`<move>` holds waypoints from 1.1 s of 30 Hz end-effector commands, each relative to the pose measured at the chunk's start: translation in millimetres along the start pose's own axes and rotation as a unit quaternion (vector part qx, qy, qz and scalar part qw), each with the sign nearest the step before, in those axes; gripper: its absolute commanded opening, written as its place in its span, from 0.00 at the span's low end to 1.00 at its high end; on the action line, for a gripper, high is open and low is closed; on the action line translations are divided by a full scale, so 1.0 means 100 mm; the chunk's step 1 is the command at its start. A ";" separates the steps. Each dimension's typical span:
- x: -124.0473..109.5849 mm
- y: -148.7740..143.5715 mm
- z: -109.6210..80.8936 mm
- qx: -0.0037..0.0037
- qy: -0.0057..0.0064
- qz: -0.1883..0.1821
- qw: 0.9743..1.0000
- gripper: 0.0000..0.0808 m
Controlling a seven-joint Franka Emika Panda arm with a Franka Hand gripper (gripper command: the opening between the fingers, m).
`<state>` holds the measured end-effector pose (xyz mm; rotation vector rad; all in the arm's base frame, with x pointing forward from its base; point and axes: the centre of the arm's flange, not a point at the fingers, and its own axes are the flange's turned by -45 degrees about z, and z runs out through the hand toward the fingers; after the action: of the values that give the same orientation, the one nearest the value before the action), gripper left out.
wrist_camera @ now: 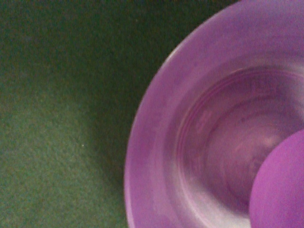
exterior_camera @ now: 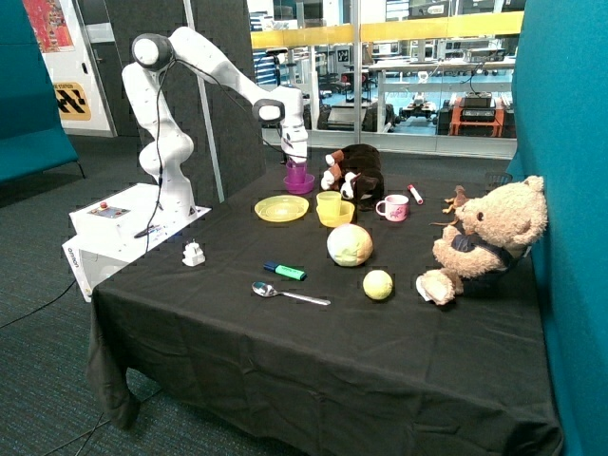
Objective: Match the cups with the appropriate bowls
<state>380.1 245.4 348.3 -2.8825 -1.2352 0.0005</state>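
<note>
The purple cup [exterior_camera: 297, 172] is held just above the purple bowl [exterior_camera: 299, 184] at the back of the table. My gripper [exterior_camera: 296, 160] is closed on that cup, lowering it into the bowl. In the wrist view the purple bowl [wrist_camera: 147, 156] fills most of the picture, seen from very close above the dark cloth. A blurred purple shape [wrist_camera: 280, 190] sits at one corner of it, and I cannot tell what it is. The yellow cup [exterior_camera: 329, 203] stands in the yellow bowl [exterior_camera: 340, 218] near the table's middle.
A wide yellow plate [exterior_camera: 281, 208] lies beside the bowls. A brown plush dog [exterior_camera: 353, 173], a pink mug [exterior_camera: 392, 207] and a teddy bear [exterior_camera: 484, 237] are on the far side. A pale ball [exterior_camera: 350, 245], a yellow ball [exterior_camera: 377, 284], a spoon [exterior_camera: 290, 294], a marker [exterior_camera: 285, 271] and a white plug [exterior_camera: 194, 254] lie nearer the front.
</note>
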 end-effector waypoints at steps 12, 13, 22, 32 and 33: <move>0.04 0.00 0.15 -0.003 -0.001 -0.003 1.000 0.00; 0.04 0.01 0.15 -0.003 -0.001 -0.003 1.000 0.00; 0.08 0.02 0.11 -0.003 -0.001 -0.012 1.000 0.09; 0.08 -0.01 0.12 -0.003 -0.001 -0.021 1.000 0.42; 0.08 -0.02 0.11 -0.003 -0.001 -0.022 1.000 0.44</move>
<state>384.7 251.0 335.9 -2.8717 -1.2818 -0.0090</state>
